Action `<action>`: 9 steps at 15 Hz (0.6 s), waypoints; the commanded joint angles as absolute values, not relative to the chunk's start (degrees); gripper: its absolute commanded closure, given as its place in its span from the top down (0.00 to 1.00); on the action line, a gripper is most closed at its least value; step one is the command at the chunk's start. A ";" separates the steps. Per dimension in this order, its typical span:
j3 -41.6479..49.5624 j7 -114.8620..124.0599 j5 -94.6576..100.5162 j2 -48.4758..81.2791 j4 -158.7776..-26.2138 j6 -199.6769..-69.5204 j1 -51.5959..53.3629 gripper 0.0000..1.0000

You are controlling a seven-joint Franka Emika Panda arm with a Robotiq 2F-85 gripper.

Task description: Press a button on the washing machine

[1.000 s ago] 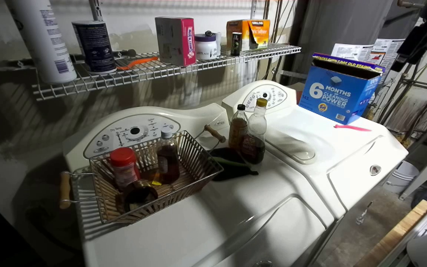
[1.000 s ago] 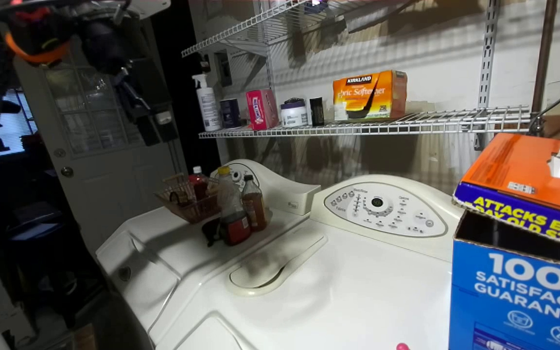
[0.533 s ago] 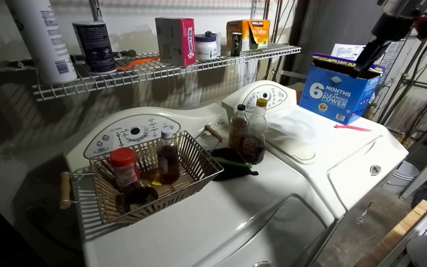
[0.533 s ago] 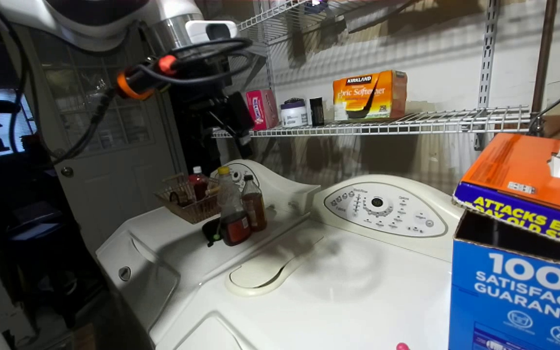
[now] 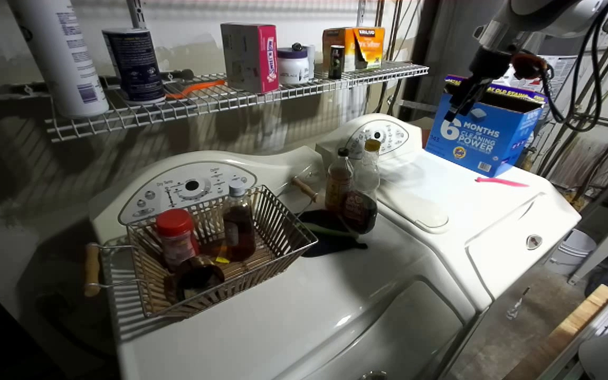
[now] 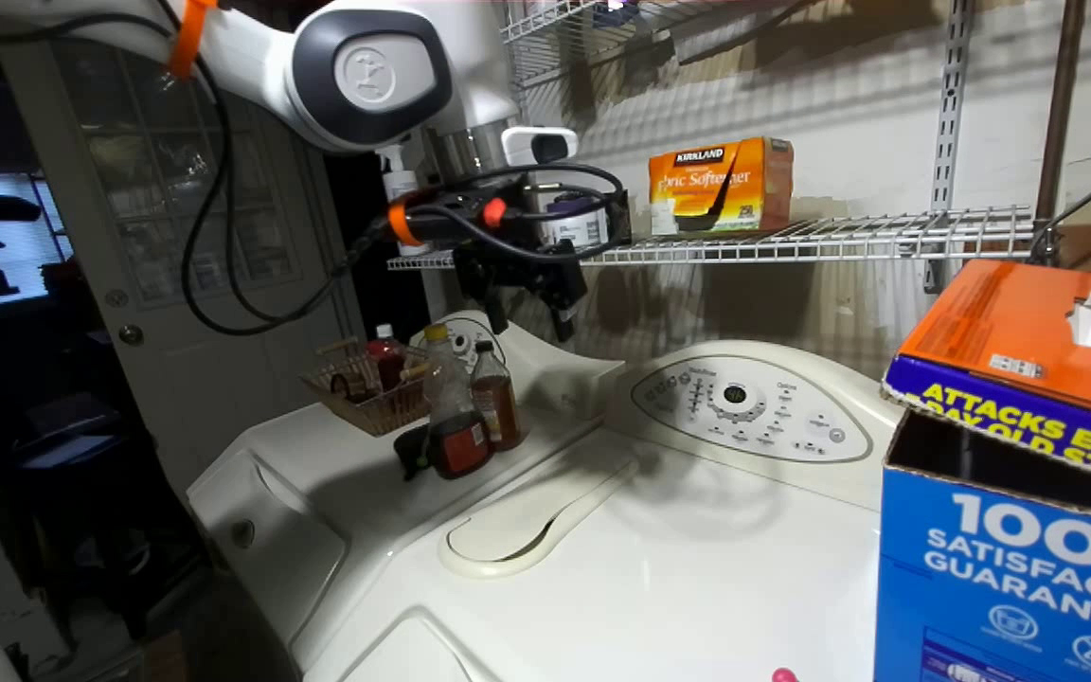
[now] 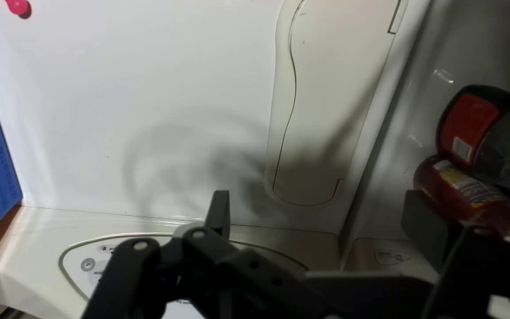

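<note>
Glossy white: in an exterior view the washing machine (image 5: pixel 459 195) is standing below the pincer (image 5: pixel 456 112). Against the earlier frame, the pincer is now showing before the front of the blue box (image 5: pixel 486 136), no longer over its mouth.

In an exterior view the console (image 6: pixel 752 409) is sitting below and picture-right of the pincer, apart from it, long axis running sideways; the pincer is hanging lower and nearer than earlier. The coming press is probably turning on this sideways-and-down gap.

Wrist view: the fingers (image 7: pixel 218 210) are standing wide, gripping nothing; the pincer's body is partly hiding the console, whose long axis is running roughly along the finger-to-finger line. Pressing is likely calling for narrower fingers.
</note>
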State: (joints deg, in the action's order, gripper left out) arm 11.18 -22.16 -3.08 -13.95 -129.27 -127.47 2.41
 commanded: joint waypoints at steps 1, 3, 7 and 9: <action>10.22 -23.42 -5.42 -3.71 -121.32 -129.05 1.06 1.00; 9.71 -23.75 -6.09 0.43 -118.31 -129.60 0.27 1.00; 8.60 -21.64 -4.72 7.83 -112.82 -131.72 -2.25 1.00; 8.01 -21.52 -4.63 10.79 -110.45 -132.69 -3.47 1.00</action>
